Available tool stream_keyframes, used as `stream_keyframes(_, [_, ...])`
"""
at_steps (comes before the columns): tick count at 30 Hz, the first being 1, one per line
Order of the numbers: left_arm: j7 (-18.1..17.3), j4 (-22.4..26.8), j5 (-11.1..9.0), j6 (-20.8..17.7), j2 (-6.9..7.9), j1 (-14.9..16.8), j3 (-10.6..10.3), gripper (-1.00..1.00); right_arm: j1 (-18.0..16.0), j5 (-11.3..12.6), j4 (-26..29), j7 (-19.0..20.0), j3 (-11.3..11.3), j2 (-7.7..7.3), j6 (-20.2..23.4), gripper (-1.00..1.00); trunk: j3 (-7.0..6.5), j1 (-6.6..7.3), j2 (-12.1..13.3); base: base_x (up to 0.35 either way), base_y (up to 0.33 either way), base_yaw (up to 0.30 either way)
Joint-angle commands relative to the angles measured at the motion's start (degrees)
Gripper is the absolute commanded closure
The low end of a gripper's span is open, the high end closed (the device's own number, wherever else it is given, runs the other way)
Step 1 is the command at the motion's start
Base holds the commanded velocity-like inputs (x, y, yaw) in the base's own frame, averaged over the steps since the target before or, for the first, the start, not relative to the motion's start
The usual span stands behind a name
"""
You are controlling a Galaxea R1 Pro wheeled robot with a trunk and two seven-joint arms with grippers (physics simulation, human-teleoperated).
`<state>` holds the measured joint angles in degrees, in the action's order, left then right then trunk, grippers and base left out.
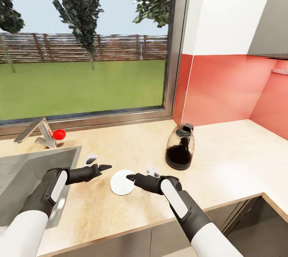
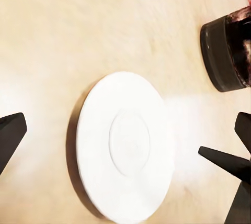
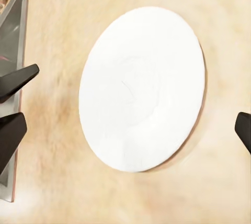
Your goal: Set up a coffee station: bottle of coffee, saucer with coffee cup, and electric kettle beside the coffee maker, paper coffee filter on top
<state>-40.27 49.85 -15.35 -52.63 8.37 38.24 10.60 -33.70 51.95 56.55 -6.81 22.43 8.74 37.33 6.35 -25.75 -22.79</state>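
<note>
The white saucer [image 1: 121, 182] lies flat on the pale countertop [image 1: 224, 161], near its front edge. My left gripper [image 1: 99, 161] hovers open just left of the saucer, and my right gripper [image 1: 141, 173] hovers open at its right rim. In the left wrist view the saucer [image 2: 125, 145] sits between the open fingers [image 2: 10, 135]. It also lies between the spread fingers [image 3: 243, 127] in the right wrist view, saucer [image 3: 141, 88]. The glass electric kettle [image 1: 180, 147] stands upright behind and right of the saucer, with dark liquid inside. The coffee maker, bottle of coffee, coffee cup and paper filter are out of view.
An inset grey sink [image 1: 24, 169] with a faucet [image 1: 38, 131] and a red object [image 1: 59, 134] lies at the left. A big window runs along the back, and a red wall panel [image 1: 224, 93] closes the corner at the right. The counter turns toward me at the right.
</note>
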Motion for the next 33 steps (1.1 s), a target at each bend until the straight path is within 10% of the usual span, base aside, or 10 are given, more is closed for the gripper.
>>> stream_keyframes(1, [-0.25,-0.04,0.14,-0.24,-0.04,0.03,0.04,-1.00,-0.02,0.60,0.07,-0.57,0.07,0.01,0.11,-1.00,0.13,-0.04,-0.13,-0.005,0.000,0.000])
stream_keyframes(33, [-0.27,-0.10,0.32,0.18,-0.66,-1.59,-0.05,-1.00,3.39,0.60,-0.12,-0.49,0.07,0.05,-0.03,-1.00,0.13,-0.04,-0.13,0.041,0.000,0.000])
